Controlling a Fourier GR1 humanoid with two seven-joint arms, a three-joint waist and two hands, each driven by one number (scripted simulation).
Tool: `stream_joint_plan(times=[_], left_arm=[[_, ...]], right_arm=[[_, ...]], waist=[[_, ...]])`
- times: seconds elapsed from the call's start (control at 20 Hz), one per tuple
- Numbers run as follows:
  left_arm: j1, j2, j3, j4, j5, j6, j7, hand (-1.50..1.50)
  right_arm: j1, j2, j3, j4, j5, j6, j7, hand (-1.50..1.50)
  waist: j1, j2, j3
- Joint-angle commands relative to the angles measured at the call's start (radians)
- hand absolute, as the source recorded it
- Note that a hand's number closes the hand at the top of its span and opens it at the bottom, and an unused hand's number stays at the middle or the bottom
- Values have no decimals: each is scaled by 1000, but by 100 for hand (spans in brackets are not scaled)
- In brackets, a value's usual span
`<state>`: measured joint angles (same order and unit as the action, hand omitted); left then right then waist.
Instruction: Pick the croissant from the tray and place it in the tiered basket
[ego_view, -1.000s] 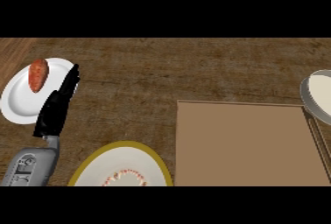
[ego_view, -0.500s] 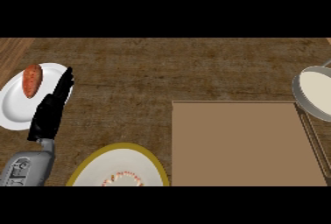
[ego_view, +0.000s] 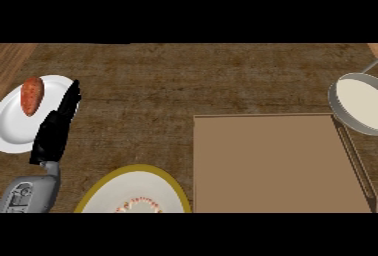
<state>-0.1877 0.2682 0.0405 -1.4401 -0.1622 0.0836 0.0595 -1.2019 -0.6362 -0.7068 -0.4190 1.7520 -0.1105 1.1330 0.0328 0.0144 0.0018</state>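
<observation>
Nothing done yet. Croissant (ego_view: 32, 95) sits on white plate (ego_view: 16, 134) at 9 o'clock. Left hand (ego_view: 55, 127) lies flat just beside it, holding nothing. Pan (ego_view: 362, 102) at 3 o'clock. Pick and place both remain.

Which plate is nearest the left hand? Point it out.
The plain white plate at the left: the left hand lies over its right edge. The yellow-rimmed plate at the bottom sits clear of the hand.
</observation>
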Motion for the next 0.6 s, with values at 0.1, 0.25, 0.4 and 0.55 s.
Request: stream_joint_plan(times=[0.1, 0.25, 0.4, 0.55], left_arm=[[-1, -4, 15, 35, 1, 5, -27, 0], [-2, -2, 9, 0, -6, 6, 15, 0], [12, 3, 12, 24, -5, -5, -29, 0], [-2, -17, 8, 24, -17, 20, -2, 0]], right_arm=[[82, 77, -81, -45, -56, -203, 165, -150], [134, 113, -71, -127, -45, -318, 126, -150], [106, 116, -54, -182, -14, -351, 134, -150], [107, 118, -21, -252, 39, -367, 132, -150]], waist=[[-7, 0, -1], [-14, -7, 0], [-9, -5, -2], [-16, -9, -2]])
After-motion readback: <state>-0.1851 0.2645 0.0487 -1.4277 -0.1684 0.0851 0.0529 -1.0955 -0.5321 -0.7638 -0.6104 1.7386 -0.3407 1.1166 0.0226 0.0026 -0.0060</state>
